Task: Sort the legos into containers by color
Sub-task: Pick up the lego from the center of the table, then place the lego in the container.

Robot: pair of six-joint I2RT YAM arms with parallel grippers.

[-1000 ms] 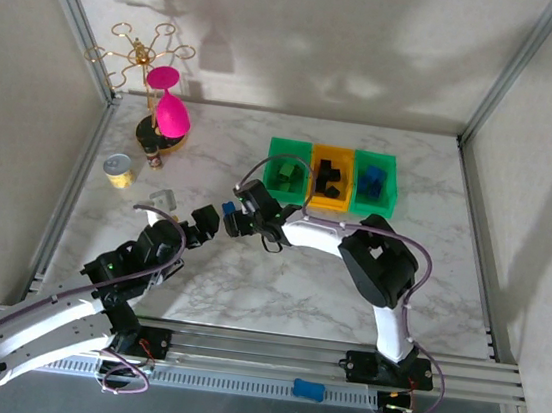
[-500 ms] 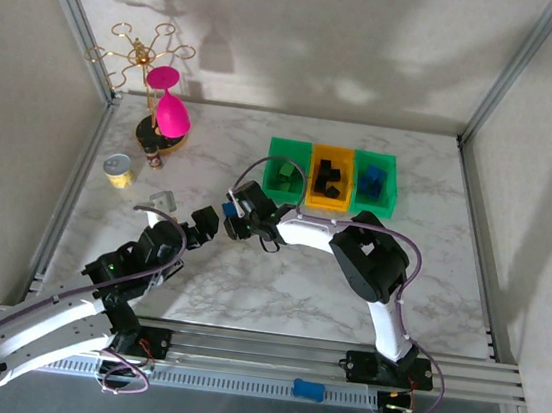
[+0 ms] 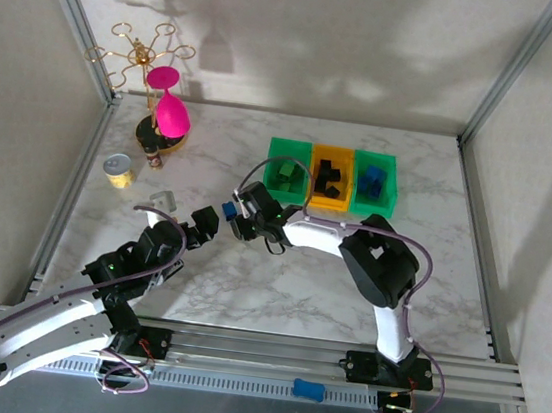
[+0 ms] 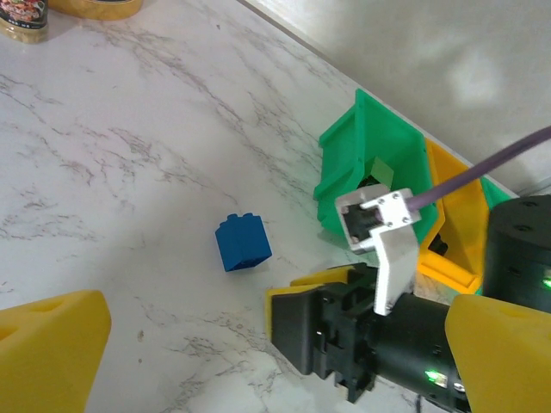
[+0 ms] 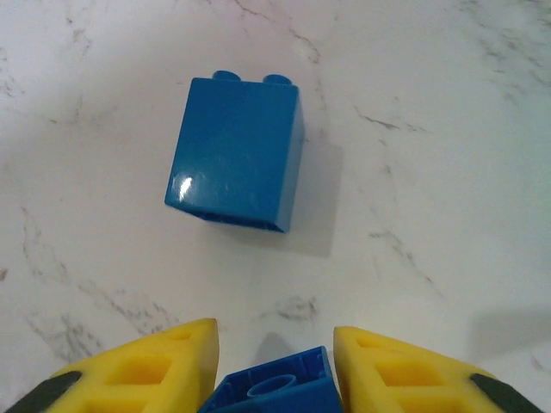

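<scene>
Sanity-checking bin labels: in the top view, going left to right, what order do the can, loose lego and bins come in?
can → blue lego → green bin → orange bin → second green bin

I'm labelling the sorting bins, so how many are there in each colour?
Green bins: 2
Yellow-orange bin: 1
Total: 3
</scene>
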